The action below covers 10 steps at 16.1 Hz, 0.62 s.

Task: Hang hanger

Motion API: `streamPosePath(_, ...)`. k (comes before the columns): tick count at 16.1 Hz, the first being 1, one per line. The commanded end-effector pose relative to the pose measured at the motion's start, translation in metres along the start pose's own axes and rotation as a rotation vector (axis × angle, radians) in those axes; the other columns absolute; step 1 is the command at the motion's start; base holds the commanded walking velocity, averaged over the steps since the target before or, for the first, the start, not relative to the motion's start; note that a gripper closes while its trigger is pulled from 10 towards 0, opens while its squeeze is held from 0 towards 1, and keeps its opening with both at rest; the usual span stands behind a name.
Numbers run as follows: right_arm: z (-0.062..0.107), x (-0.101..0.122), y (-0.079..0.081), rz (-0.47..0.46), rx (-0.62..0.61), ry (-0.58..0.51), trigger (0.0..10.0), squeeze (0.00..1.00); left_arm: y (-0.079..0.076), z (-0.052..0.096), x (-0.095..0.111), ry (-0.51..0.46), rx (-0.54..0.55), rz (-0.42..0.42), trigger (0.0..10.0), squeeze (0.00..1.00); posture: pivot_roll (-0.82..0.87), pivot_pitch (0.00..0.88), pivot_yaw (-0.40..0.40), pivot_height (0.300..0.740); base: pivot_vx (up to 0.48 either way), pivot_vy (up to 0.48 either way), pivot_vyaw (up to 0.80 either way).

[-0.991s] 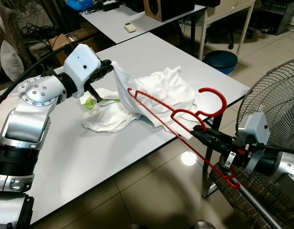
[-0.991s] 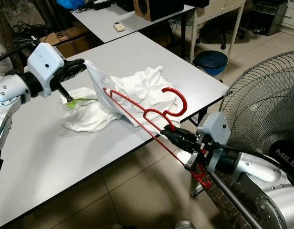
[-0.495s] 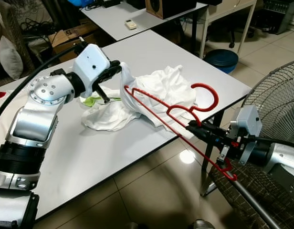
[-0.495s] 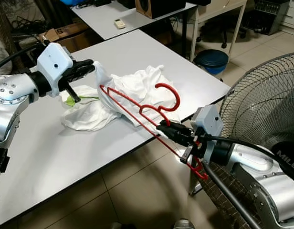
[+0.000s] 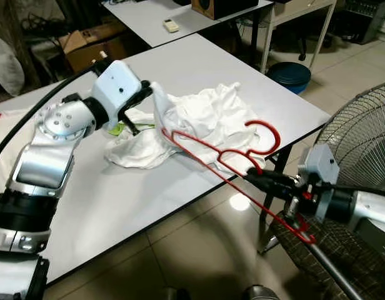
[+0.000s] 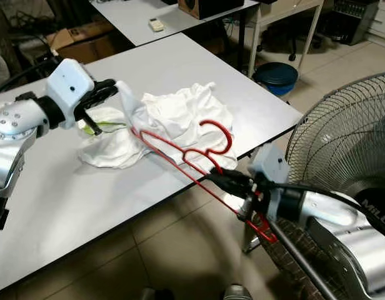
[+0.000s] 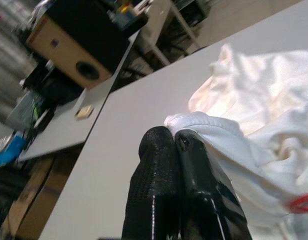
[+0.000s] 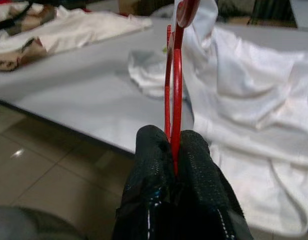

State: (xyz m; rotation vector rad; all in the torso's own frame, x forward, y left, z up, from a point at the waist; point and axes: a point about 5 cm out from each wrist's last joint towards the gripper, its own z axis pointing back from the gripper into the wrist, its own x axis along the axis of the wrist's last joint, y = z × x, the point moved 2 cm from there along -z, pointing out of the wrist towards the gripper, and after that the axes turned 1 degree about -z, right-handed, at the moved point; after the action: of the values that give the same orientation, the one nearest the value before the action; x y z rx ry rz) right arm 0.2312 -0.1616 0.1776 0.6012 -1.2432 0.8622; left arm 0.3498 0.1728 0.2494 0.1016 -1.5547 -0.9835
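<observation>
Near the tabletop's (image 5: 180, 69) right edge, the right gripper (image 5: 252, 178) clamps a red hanger (image 5: 211, 156) while the left gripper (image 5: 149, 92) pinches the white garment (image 5: 205, 119) lying there.

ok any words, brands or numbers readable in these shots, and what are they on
"MILUX", partly cut off by the picture's edge, white letters on the black hub of the fan.
Cardboard box behind the table: markings too blurred to read.
Small remote on the far table: too small to read.
No text on the white shirt or the red hanger.
</observation>
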Motion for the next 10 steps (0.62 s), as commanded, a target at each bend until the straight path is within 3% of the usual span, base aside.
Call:
streamPosePath(1,0.002,0.005,0.003,0.02,0.007,-0.004,10.0,0.0,0.01,0.006,0.0,0.012,0.061,-0.009,0.0,0.0,-0.19,0.066,0.114,0.74,0.0,0.0,0.0)
streamPosePath(10,-0.015,-0.002,-0.013,0.046,-0.038,0.031,10.0,0.0,0.006,0.006,0.007,-0.016,0.038,0.002,0.0,0.0,-0.17,0.065,0.109,0.74,0.0,0.0,0.0)
